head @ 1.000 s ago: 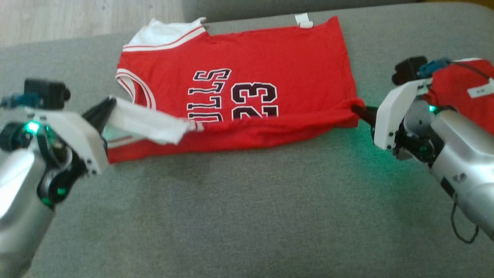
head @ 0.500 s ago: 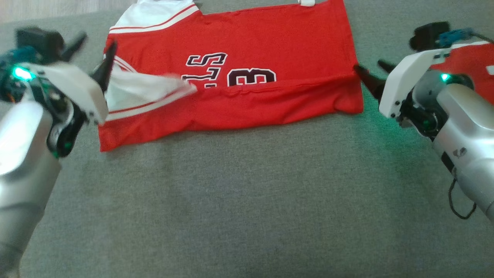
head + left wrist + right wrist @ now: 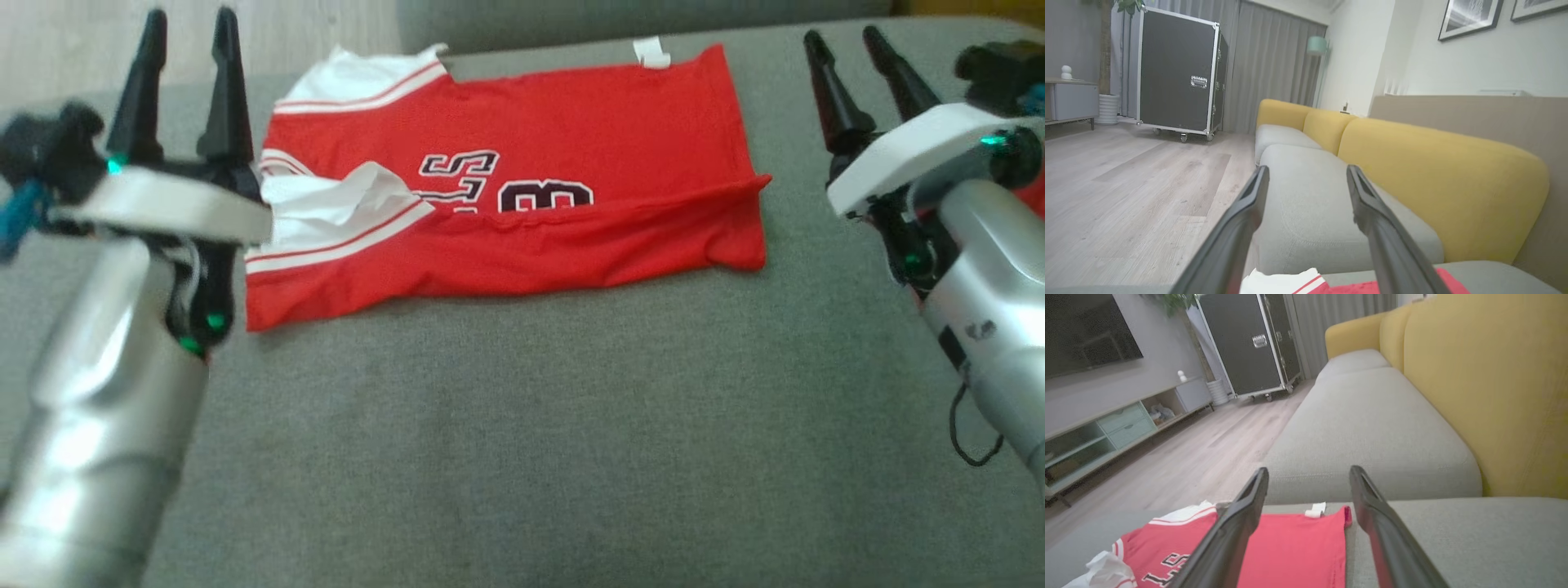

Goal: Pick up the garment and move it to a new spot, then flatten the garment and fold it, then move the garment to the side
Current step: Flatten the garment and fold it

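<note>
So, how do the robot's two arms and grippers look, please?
Each arm has a rounded silver forearm and a flat white plastic wrist cover. The left gripper and the right gripper each carry two long, tapered black fingers. Small green lights glow near the wrists. A thin black cable loops beside the right forearm, which bears a small dark marking.

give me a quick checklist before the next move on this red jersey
1. Left tool open, nothing between its fingers: ok.
2. Right tool open, nothing between its fingers: ok.
3. Near flap folded up over the lettering of the jersey: ok.
4. White sleeve lying flat: not ok, it is bunched at the jersey's left end.
5. Grey cushion bare in front of the jersey: ok.
6. Flap's underside smooth: cannot tell.
</note>
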